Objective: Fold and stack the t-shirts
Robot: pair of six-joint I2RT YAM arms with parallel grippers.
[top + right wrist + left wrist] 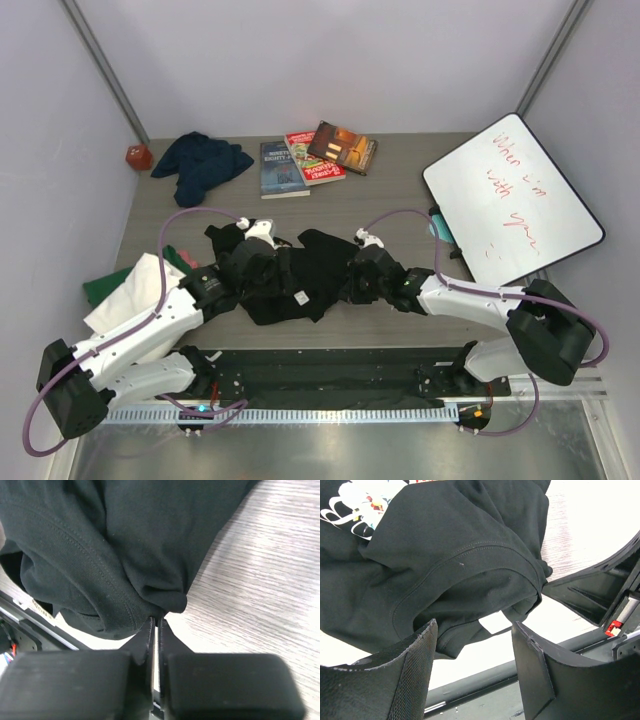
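Note:
The black t-shirt (300, 275) lies crumpled in the middle of the table, and part of its white and pink print (355, 505) shows in the left wrist view. My left gripper (472, 645) stands open at its near left edge, by the collar and a white tag (495, 622), with nothing between the fingers. On the shirt's right side my right gripper (157, 622) is shut, its tips pinching a fold of the black cloth (100, 555). A navy t-shirt (200, 162) lies bunched at the back left. Folded white (135, 290) and green (100, 288) t-shirts sit at the left edge.
Three books (310, 158) lie at the back centre, and a red object (137, 156) sits in the back left corner. A whiteboard (510, 200) with red writing leans at the right. A black rail (330, 365) runs along the near edge.

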